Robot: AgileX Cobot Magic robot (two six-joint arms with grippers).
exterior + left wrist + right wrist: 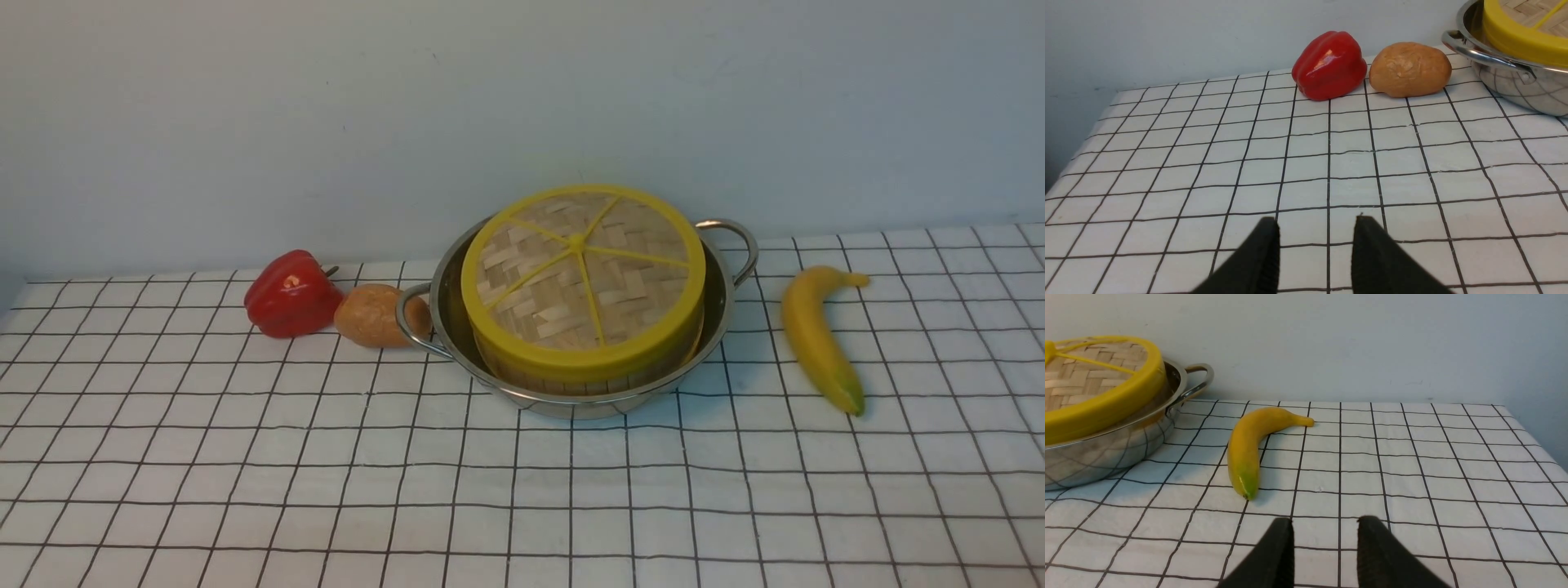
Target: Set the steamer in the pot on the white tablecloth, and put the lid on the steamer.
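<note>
Near the far edge of the white tablecloth [326,457], the lid [583,269] caps the steamer [571,377] seated in the pot [714,314], while the left gripper [1315,241] and right gripper [1325,539] hover apart, jaws parted, holding nothing

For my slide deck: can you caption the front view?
Lid on the steamer in the pot, flanked by pepper, potato and banana on the tablecloth.

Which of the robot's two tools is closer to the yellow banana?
The right. The right tool hangs open just short of the yellow banana; the left tool faces the red bell pepper, left of the steel pot.
</note>
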